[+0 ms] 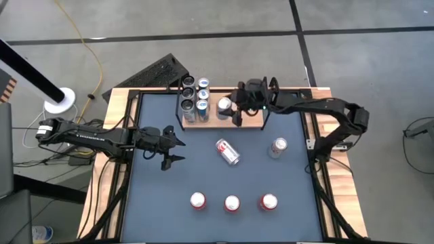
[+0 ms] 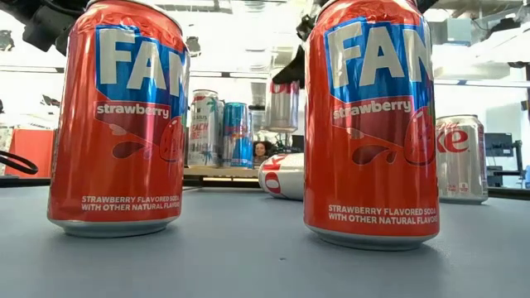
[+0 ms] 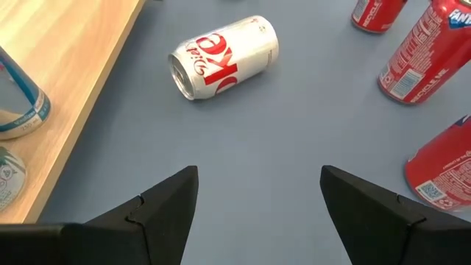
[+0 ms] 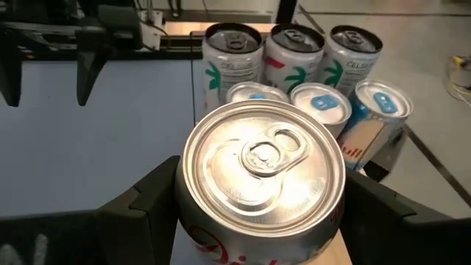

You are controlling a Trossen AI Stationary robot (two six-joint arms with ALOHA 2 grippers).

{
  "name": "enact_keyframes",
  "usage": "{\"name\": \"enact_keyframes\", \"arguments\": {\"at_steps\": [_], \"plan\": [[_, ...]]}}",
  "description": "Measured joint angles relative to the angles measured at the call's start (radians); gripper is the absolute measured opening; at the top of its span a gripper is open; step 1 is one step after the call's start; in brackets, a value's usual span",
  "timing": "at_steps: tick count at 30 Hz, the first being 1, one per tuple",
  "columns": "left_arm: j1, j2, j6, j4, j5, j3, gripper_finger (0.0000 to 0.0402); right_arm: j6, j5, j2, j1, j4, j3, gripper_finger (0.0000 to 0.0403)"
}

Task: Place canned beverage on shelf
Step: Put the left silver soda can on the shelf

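A dark grey table (image 1: pixel 203 173) seen from above, with two dark robot arms reaching in from either side. At its far edge stands the shelf (image 1: pixel 254 122), a small light-wood board with thin black rod uprights. Six cans (image 1: pixel 194 100) already stand packed together at the shelf's left end.

The right gripper (image 1: pixel 230 107) is over the shelf, jaws closed around an upright silver Diet Coke can (image 4: pixel 261 173) just beside the six; it is still held up above the board, not yet released.

The left gripper (image 1: pixel 171 146) hovers over the table's left side, jaws partly apart and holding nothing.

Still on the table: a tipped Diet Coke can (image 1: pixel 228 152), an upright one (image 1: pixel 278 146), and three red Fanta strawberry cans (image 1: pixel 232 202) in the near row.
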Motion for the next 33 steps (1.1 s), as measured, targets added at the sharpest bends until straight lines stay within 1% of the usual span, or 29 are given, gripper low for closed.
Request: {"name": "enact_keyframes", "arguments": {"at_steps": [5,11,14,18,24,28,33], "plan": [[0.000,0.000,0.000,0.005,0.000,0.000,0.0275,-0.006,-0.134,0.062,-0.091,0.120,0.003,0.0281],[0.000,0.000,0.000,0.004,-0.002,0.000,0.0275,-0.041,-0.144,0.159,-0.144,0.101,0.057,0.0281],[0.000,0.000,0.000,0.004,-0.007,0.000,0.0275,-0.057,-0.150,0.179,-0.159,0.094,0.088,0.0281],[0.000,0.000,0.000,0.004,-0.007,0.000,0.0275,-0.071,-0.233,0.197,-0.193,0.077,0.100,0.0281],[0.000,0.000,0.004,0.007,-0.008,0.000,0.0275,-0.074,-0.256,0.195,-0.230,0.060,0.101,0.0281],[0.000,0.000,0.004,0.007,-0.009,0.000,0.0275,-0.080,-0.355,0.220,-0.246,0.091,0.101,0.0281],[0.000,0.000,0.004,0.007,-0.009,0.000,0.0275,-0.078,-0.356,0.277,-0.270,0.109,0.101,0.0281]]}}
